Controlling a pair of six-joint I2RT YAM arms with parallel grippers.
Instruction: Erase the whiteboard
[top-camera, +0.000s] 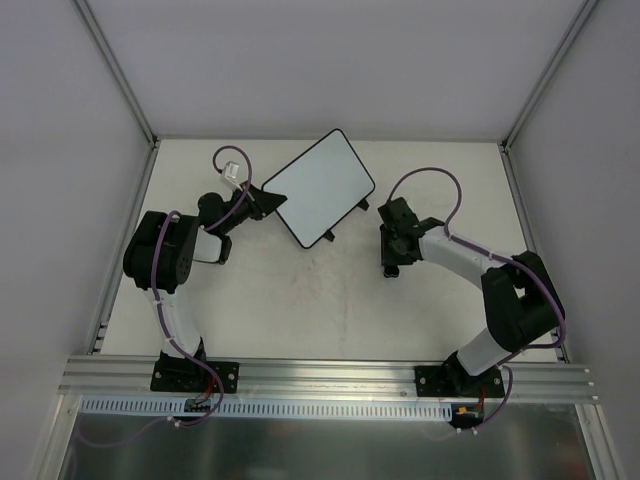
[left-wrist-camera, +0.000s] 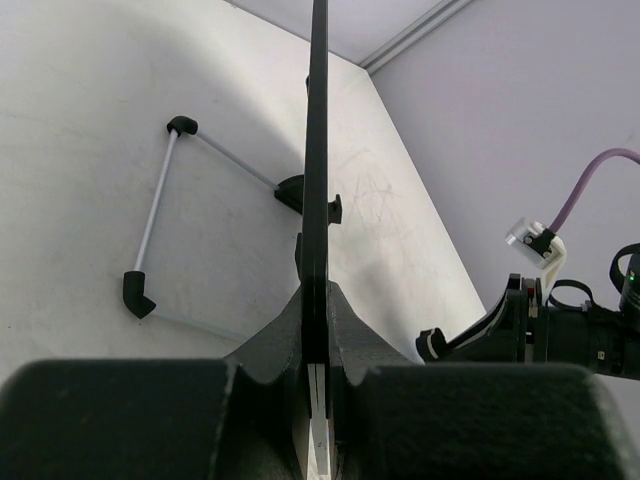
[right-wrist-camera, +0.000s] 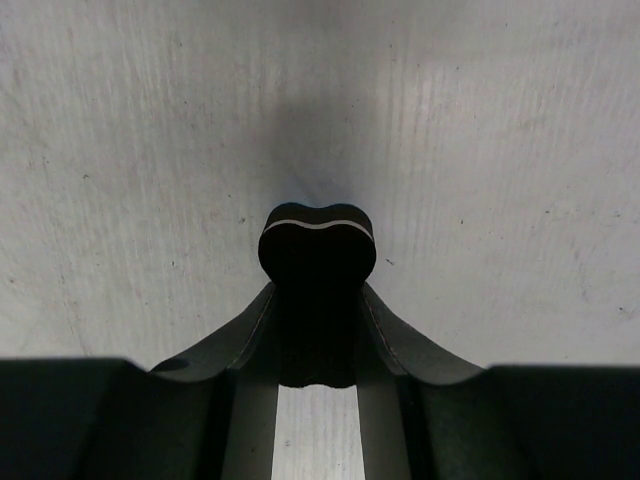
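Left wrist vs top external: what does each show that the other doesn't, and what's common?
Left wrist only: the whiteboard edge-on, its black rim pinched between the left gripper's shut jaws, and a thin wire stand beside it. Top external only: the board's white face, no marks I can make out, plus the whole table and the rail the arms are bolted to. Both: the board, the left gripper's hold on it, the right arm.
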